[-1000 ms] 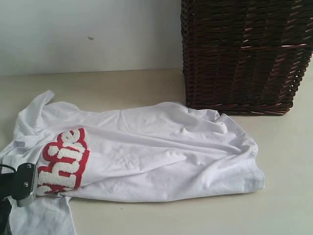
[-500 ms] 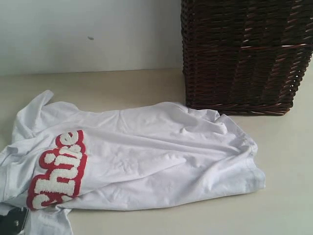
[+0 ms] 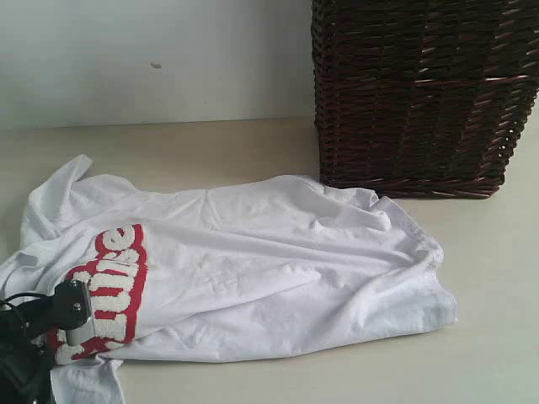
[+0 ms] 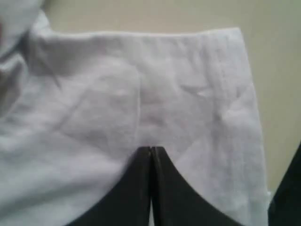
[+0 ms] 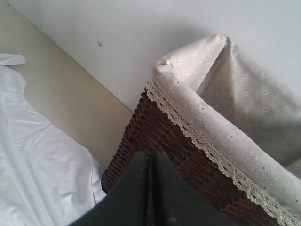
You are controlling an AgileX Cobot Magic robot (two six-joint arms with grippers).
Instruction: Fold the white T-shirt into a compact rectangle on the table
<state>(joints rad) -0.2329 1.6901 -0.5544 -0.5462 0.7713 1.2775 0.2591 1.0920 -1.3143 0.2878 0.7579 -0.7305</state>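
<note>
The white T-shirt (image 3: 278, 261) lies crumpled across the table (image 3: 210, 151), its red-outlined fuzzy lettering (image 3: 118, 269) at the left end. My left gripper (image 3: 69, 324) sits at that left end, just over the lettering. Close up, its jaws (image 4: 151, 149) are pressed together on the white cloth (image 4: 117, 94), and creases spread from the tips near a hemmed edge. My right gripper (image 5: 151, 153) is shut and empty, held high beside the basket, with the shirt (image 5: 33, 155) below it. It does not show in the exterior view.
A tall dark brown wicker basket (image 3: 421, 93) stands at the back right, touching the shirt's far edge. Its cream fabric lining (image 5: 235, 108) folds over the rim. A pale wall runs behind the table. Bare table (image 3: 488, 337) shows to the right and in front.
The left gripper dropped almost out of view half a second ago, dragging the lettered end down-left, and has come back up over the lettering. The rest of the shirt barely shifted.
</note>
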